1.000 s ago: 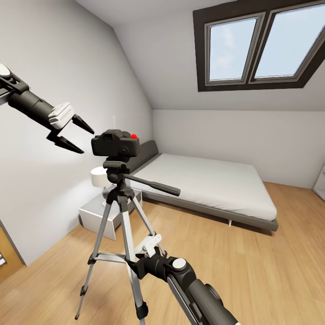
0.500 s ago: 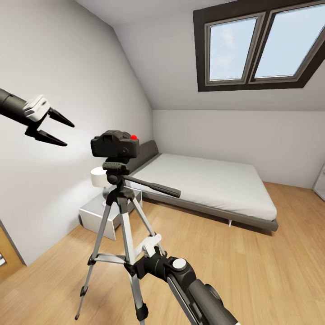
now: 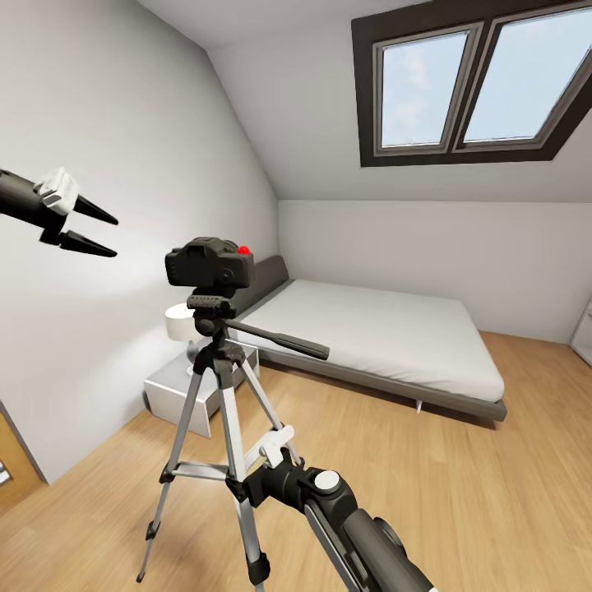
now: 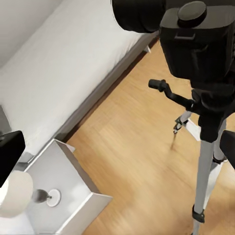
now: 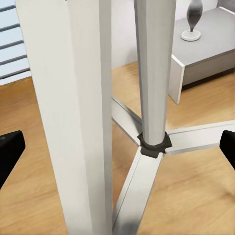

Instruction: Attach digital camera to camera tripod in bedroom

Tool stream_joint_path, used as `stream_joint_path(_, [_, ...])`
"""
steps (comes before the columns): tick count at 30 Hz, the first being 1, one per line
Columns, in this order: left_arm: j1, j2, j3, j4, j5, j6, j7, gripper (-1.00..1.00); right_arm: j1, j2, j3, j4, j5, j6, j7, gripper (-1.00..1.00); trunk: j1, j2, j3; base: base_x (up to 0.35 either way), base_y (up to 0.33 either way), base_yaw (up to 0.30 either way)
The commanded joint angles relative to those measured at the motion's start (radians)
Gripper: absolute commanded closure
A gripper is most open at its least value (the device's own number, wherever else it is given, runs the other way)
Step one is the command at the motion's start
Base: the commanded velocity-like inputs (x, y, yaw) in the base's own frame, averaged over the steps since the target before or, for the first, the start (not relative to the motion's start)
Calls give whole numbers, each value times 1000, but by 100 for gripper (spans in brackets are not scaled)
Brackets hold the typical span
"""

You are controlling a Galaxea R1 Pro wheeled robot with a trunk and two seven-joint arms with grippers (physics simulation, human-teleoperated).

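Digital camera (image 3: 209,261) sits on top of the camera tripod (image 3: 220,386) head, which stands on the wood floor (image 3: 427,477) near the nightstand (image 3: 185,386) at the bed's (image 3: 378,333) head end; looks mounted, though the seating joint is too dark to confirm. Left claw (image 3: 92,231) hangs well clear to the camera's side, fingers apart, empty: likely released. Right claw (image 3: 271,444) sits by a tripod leg, tips spread either side of it, probably steadying; can't tell if it touches. Fingertips are cut off in both wrist views.
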Motion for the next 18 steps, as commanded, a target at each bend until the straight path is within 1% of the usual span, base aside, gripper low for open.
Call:
stream_joint_path(1, [-1,4,-10,-1,10,14,31,-100,-1,0,1,-1,-7,6,0,-100,0,-1,-1,0,0,0])
stream_joint_path(4, [14,18,-12,3,13,16,81,-100,2,0,1,-7,-7,11,2,-100,0,-1,-1,0,0,0])
stream_joint_path(8, [55,53,-11,8,14,15,120,-100,8,0,1,-12,-7,25,4,-100,0,-1,-1,0,0,0])
stream_joint_path(15, [112,124,-12,19,14,6,147,-100,12,0,6,-14,-6,81,5,-100,0,-1,-1,0,0,0])
stream_joint_path(18, [131,141,-11,30,13,3,152,-100,13,0,7,-14,-4,92,5,-100,0,-1,-1,0,0,0])
